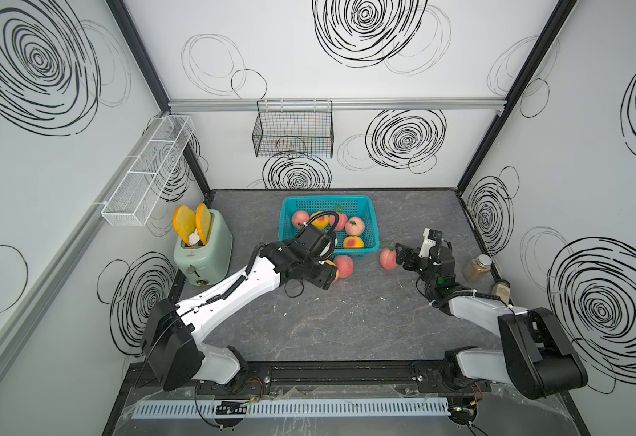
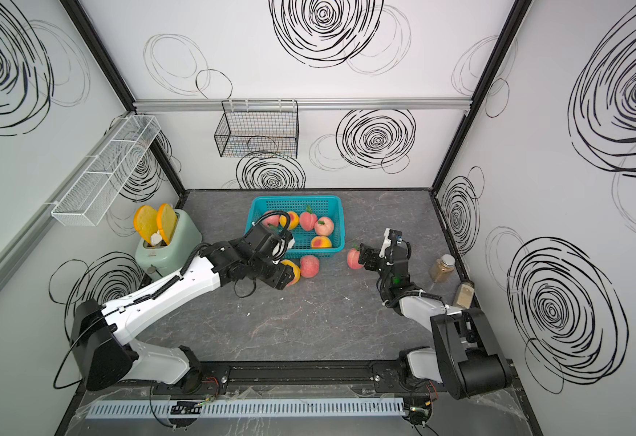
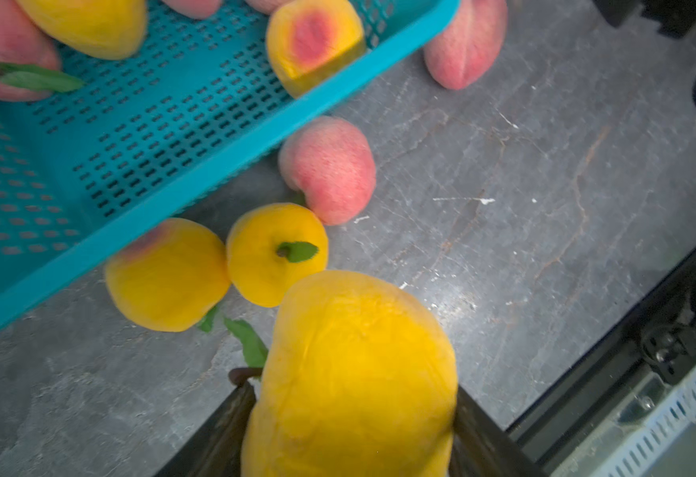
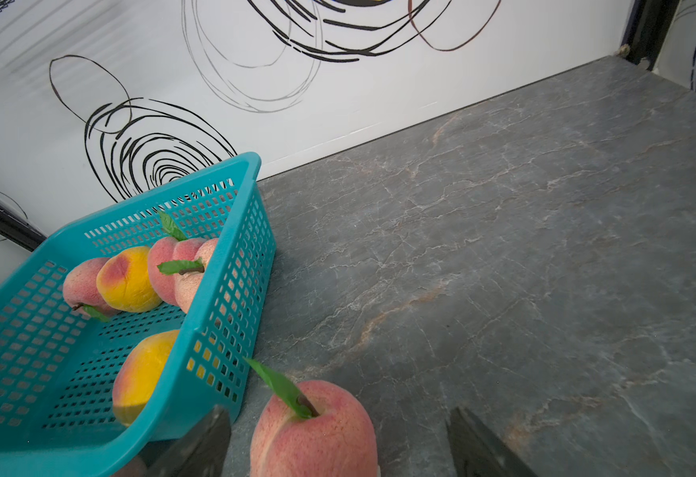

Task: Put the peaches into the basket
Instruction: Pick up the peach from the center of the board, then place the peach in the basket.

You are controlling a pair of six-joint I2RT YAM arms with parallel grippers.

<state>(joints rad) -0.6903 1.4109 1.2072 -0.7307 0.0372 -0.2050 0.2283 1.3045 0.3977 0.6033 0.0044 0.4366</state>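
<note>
The turquoise basket (image 1: 327,200) stands at the back middle of the table and holds several peaches, pink and yellow-orange. My left gripper (image 1: 329,273) hangs just in front of the basket's near left corner, opening around a yellow peach (image 3: 354,371). Beyond it, two yellow peaches (image 3: 168,276) and a pink peach (image 1: 344,265) lie on the table against the basket's front wall. My right gripper (image 1: 398,257) is open. Its fingers (image 4: 197,446) stand apart on either side of a pink peach (image 4: 313,429) with a green leaf, on the table by the basket's near right corner.
A green toaster (image 1: 203,249) with two toast slices (image 1: 186,222) stands at the left. Two jars (image 1: 476,268) stand near the right wall. A black wire basket (image 1: 293,130) hangs on the back wall, and a white mesh rack (image 1: 146,173) on the left wall.
</note>
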